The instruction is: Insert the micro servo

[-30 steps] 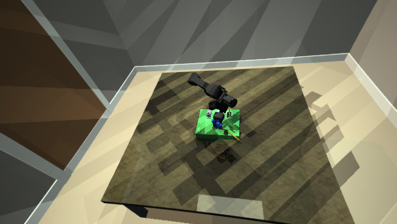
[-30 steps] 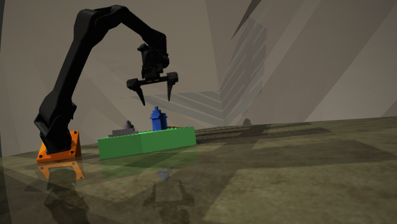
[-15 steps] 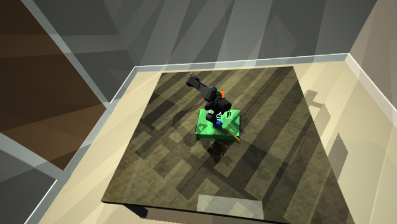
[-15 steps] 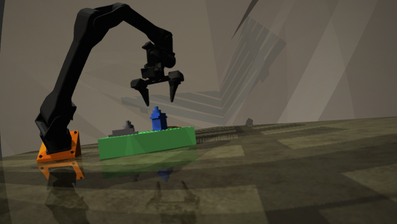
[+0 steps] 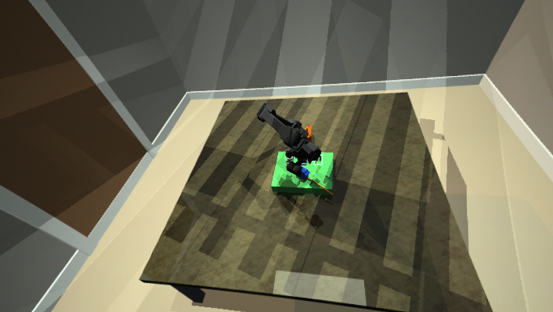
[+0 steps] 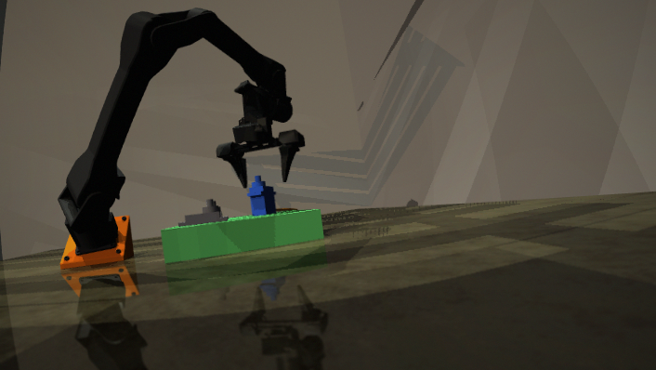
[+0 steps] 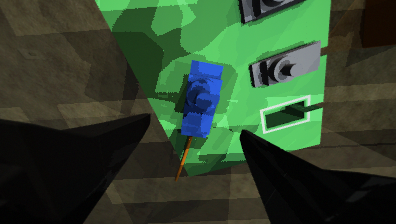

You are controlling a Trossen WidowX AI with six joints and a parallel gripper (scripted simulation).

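Note:
The loose blue micro servo (image 5: 305, 173) (image 6: 263, 201) (image 7: 202, 100) stands upright on top of the green deck (image 5: 282, 182) (image 6: 242, 242), shaft up. Its orange cable (image 5: 321, 186) (image 7: 183, 159) runs out past the deck's edge. The marked pocket (image 7: 262, 121) is empty, a dark slot in a white outline with a side notch, right of the servo in the wrist view. My gripper (image 6: 265, 184) (image 7: 196, 126) is open and empty. Its fingertips are above the deck, around the height of the servo's top, one to either side in the exterior view. Contact with the servo is not visible.
Two grey servos (image 7: 312, 55) (image 7: 275, 7) sit in the deck in a row with the pocket; one grey servo (image 6: 200, 218) stands out above the deck in the exterior view. The arm's orange base (image 5: 309, 131) (image 6: 125, 232) is beside the deck on the table.

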